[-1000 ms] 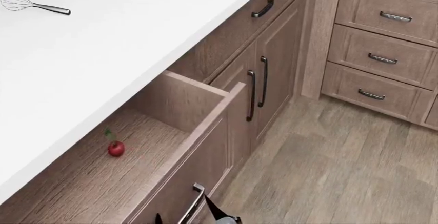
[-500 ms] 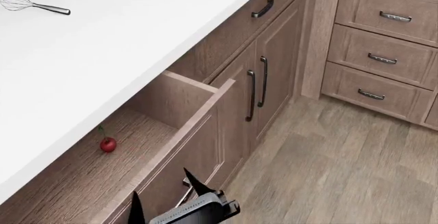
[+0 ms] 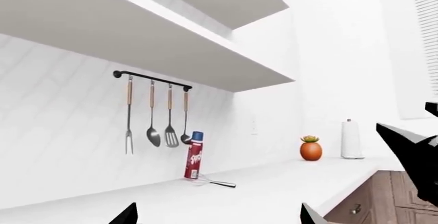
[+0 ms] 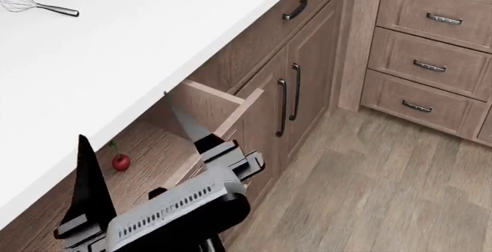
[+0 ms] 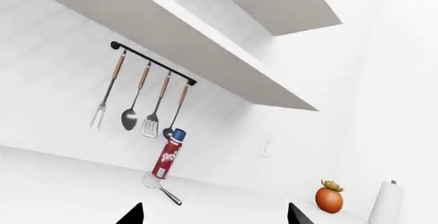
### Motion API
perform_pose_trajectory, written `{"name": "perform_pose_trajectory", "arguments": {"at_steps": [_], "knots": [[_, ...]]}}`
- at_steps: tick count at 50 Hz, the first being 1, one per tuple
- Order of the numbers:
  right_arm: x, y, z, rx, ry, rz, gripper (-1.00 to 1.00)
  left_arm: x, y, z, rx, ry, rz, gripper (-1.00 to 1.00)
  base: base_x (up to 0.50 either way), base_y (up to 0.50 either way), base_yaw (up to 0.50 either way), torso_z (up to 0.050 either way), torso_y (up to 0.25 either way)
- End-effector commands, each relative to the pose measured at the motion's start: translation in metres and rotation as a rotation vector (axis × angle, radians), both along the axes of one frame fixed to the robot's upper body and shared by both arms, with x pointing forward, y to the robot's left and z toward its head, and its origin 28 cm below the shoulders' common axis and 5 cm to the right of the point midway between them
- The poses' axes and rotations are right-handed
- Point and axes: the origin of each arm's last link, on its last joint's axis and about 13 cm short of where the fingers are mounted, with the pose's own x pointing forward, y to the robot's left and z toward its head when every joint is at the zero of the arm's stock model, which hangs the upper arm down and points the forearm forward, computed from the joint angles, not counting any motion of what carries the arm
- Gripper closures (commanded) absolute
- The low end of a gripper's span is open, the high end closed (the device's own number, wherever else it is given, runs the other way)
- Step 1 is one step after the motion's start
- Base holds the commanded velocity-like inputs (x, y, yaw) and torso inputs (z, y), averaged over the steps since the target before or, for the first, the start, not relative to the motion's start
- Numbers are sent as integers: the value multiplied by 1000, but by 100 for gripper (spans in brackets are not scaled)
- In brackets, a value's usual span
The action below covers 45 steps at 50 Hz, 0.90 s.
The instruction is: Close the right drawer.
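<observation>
The right drawer [image 4: 196, 126] stands partly open under the white desk [image 4: 138, 50], a cherry [image 4: 120, 161] inside. Only the head view shows this, with one pincer [image 4: 138, 148] spread wide, empty. Wrist views show hanging utensils [image 3: 156, 116].

Light is bright, even and diffuse with no visible source. The white countertop [image 4: 154, 38] renders nearly blown out, without texture. Soft shadow fills the open grey-brown wood-grain drawer [image 4: 204, 105] beneath it. White walls wash out in both wrist views. Edges are soft in places, undistorted.
</observation>
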Motion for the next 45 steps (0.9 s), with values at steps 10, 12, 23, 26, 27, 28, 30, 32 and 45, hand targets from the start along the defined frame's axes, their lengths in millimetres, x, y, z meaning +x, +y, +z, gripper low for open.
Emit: {"name": "perform_pose_trajectory", "arguments": {"at_steps": [10,12,23,26,27,28,30,32,45], "knots": [[-77,-24,84,20,-398,-31,-100,-3,-4,2,9,-7,-13,-100,0,0,0,0,0],[-83,-26,82,6,-453,-56,-100,-3,-4,4,10,-10,-17,-100,0,0,0,0,0],[-141,-74,24,-255,-440,-432,-100,-2,-3,3,10,-10,-20,-100,0,0,0,0,0],[-142,-100,-2,-318,-291,-558,-100,0,-4,0,6,-3,-24,-100,0,0,0,0,0],[-147,-113,-20,-335,-223,-624,-100,0,-5,-2,7,4,-27,-100,0,0,0,0,0],[-149,-116,-25,-332,-209,-634,-100,1,-5,-3,7,6,-28,-100,0,0,0,0,0],[-155,-124,-36,-329,-159,-670,-100,1,-6,-5,9,12,-31,-100,0,0,0,0,0],[-163,-134,-54,-323,-86,-713,-100,1,-6,-6,11,16,-30,-100,0,0,0,0,0],[-178,-138,-67,-269,-66,-743,-100,4,-7,-4,12,12,-30,-100,0,0,0,0,0]]}}
